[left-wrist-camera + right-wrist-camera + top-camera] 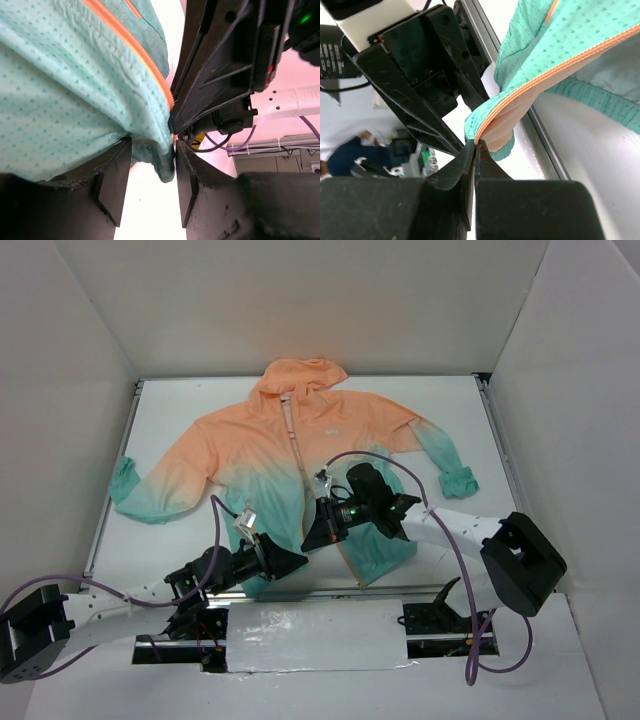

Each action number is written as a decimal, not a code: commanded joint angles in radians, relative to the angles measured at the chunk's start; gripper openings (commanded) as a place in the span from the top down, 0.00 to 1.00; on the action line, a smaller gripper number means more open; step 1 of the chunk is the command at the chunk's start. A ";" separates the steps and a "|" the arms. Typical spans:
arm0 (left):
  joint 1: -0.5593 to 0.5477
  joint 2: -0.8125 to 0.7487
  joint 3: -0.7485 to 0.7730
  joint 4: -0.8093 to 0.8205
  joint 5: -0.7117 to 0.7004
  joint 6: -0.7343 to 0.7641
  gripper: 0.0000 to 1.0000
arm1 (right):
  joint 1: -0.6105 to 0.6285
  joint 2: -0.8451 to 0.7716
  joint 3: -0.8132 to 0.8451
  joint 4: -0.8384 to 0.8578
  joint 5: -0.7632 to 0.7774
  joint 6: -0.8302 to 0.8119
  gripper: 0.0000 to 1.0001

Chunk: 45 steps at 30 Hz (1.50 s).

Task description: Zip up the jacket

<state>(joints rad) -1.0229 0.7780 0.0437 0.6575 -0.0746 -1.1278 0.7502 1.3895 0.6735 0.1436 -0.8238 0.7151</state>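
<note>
The jacket (pixel 290 440) lies flat on the white table, with its peach hood at the far side and its teal hem toward me. Its front is open along the orange zipper (pixel 560 65). My right gripper (pixel 315 535) is shut on the bottom end of one zipper edge at the hem corner, as the right wrist view (pixel 475 150) shows. My left gripper (pixel 295 562) is open just beside it. In the left wrist view (pixel 150 185) the same teal hem corner (pixel 162 165) hangs between the jaws, against the right finger (pixel 187 185) and unclamped.
White walls enclose the table on three sides. A metal rail (pixel 540 135) runs along the table edge under the hem. A foil-taped strip (pixel 320 635) lies between the arm bases. Purple cables (pixel 350 455) loop over the jacket. The right gripper's body (pixel 225 65) crowds the left wrist view.
</note>
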 commanded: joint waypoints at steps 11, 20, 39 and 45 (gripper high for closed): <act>0.004 0.003 -0.011 0.106 0.052 0.031 0.57 | 0.009 -0.004 0.090 -0.168 -0.034 -0.155 1.00; 0.004 0.013 -0.015 0.108 0.067 0.037 0.48 | 0.008 0.006 0.126 -0.203 -0.028 -0.177 1.00; 0.006 0.012 -0.001 0.082 0.079 0.054 1.00 | 0.009 0.013 0.144 -0.207 0.000 -0.164 0.92; 0.007 0.021 0.005 0.079 0.079 0.036 1.00 | -0.003 -0.050 0.130 -0.237 0.069 -0.163 0.34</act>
<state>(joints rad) -1.0218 0.8013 0.0437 0.6949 0.0006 -1.0996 0.7502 1.3922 0.7765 -0.0746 -0.7986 0.5606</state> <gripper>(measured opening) 0.114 0.651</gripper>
